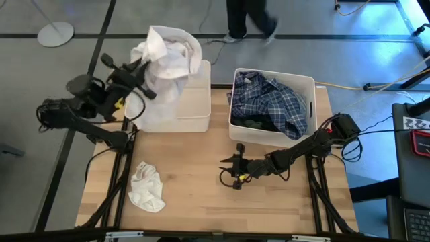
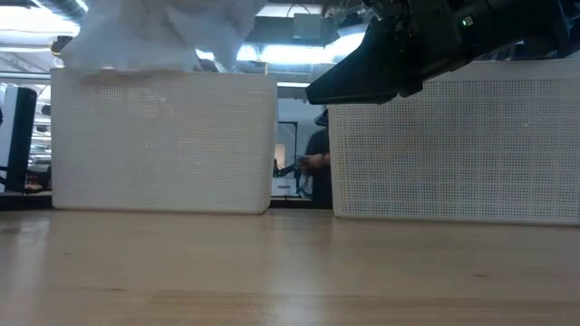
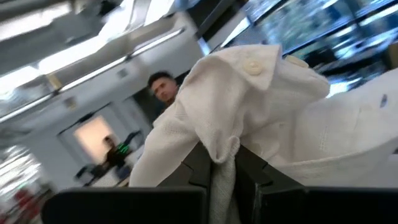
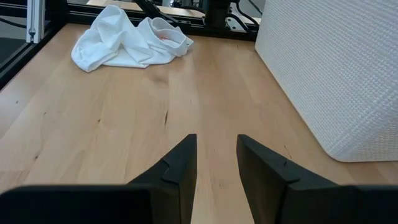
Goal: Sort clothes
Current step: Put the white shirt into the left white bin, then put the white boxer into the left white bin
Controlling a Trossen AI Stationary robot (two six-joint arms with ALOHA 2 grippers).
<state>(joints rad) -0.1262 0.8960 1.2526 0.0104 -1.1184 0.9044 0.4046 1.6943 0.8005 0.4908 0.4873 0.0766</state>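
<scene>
The left gripper is holding a crumpled white cotton shirt, fingers clamped on a fold, above the white perforated plastic bin at the worktop's far left edge; releasing it there looks next. The right gripper, fingers apart, is hovering mid-worktop. A soft white garment is lying near the front-left corner; the navy-and-white plaid shirt is filling the second perforated bin.

1. You see a white shirt above the white left bin.
2. Your right bin, also white, holds a navy-and-white plaid shirt.
3. A white garment lies on your pale wooden table.
4. Both arms look black.
</scene>
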